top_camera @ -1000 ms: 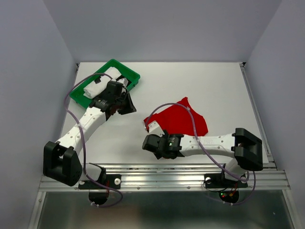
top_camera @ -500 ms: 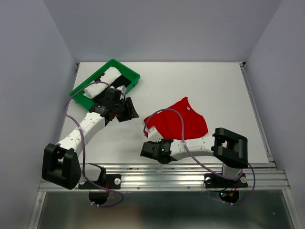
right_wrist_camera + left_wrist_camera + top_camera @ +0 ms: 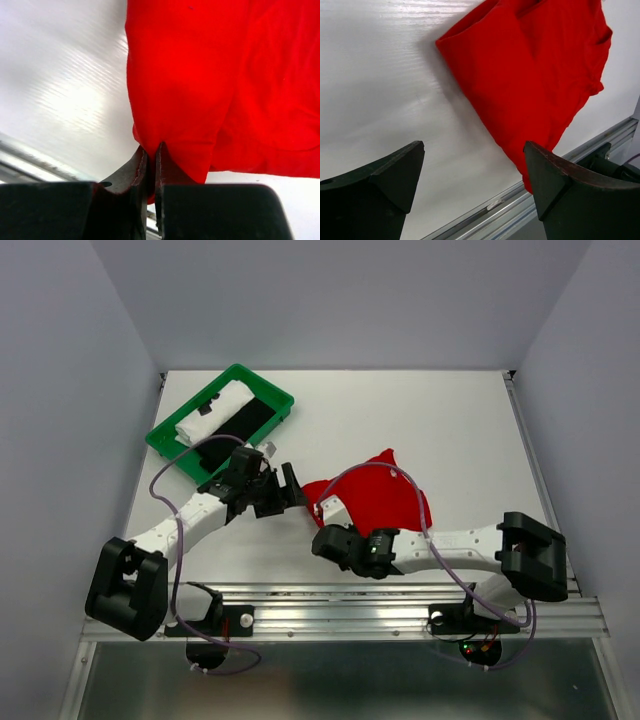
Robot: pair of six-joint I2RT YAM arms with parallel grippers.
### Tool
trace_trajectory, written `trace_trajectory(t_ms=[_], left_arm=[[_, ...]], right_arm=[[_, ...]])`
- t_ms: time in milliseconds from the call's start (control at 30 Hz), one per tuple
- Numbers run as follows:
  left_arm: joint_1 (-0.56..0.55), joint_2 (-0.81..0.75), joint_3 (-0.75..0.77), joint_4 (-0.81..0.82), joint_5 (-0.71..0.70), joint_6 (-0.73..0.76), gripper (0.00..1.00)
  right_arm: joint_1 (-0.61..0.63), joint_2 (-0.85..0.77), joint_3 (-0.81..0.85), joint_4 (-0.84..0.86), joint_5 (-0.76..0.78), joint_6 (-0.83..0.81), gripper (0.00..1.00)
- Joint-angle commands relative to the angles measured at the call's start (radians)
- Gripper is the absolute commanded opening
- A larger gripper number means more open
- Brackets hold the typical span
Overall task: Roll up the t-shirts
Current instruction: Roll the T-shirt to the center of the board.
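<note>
**Top view.** The red t-shirt (image 3: 385, 495) lies rumpled, partly folded on itself, on the table (image 3: 460, 420), centre-right near the front edge. The white t-shirt (image 3: 212, 412), already a roll, and the black t-shirt (image 3: 245, 425) sit in the green tray (image 3: 283, 400), far left.

**Right wrist view.** The jaws of the right pincer (image 3: 151, 152) are closed to a slit on the red hem. A little cloth shows btw. them, so you appear to hold it, but only by a thin bite.

**Left wrist view.** The left pincer (image 3: 474, 150) has its jaws wide w/ nothing btw. them. It sits over the table just beside the shirt's left corner.

**Risks, as judged from here:**
- (a) The bite sits at the very edge. Pull fast or sideways & the hem likely slips out.
- (b) You hold one corner only. Lift now & the shirt will probably bunch or drag, not spread flat for rolling.
- (c) The left pincer looks off the cloth. Close it there & you probably grab nothing, so move it over the corner first.
- (d) The wrists are near each other, so crossing paths could make them collide.
- (e) The right arm's cable (image 3: 400, 471) loops over the shirt & could snag the cloth.
</note>
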Motion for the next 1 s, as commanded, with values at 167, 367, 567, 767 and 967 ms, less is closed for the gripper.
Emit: trace_trajectory(t_ms=[167,367,567,767,967], left_arm=[[-0.010,0.041,-0.094,0.245,0.096,-0.059,0.96],[-0.015,0.102,-0.120,0.354,0.125,-0.096,0.96],[-0.030,0.215,-0.089,0.432,0.133,-0.136,0.96],[-0.048,0.335,-0.003,0.451,0.116,-0.180,0.72],[-0.068,0.349,0.059,0.351,0.073,-0.222,0.00]], right_arm=[[-0.038,-0.130,-0.025,0.130,-0.117,0.020,0.01],[-0.047,-0.143,-0.026,0.132,-0.134,0.013,0.01],[-0.047,-0.150,-0.037,0.129,-0.138,0.017,0.01],[-0.047,-0.139,-0.059,0.107,-0.137,0.020,0.01],[-0.047,-0.116,-0.014,0.021,-0.103,0.022,0.35]])
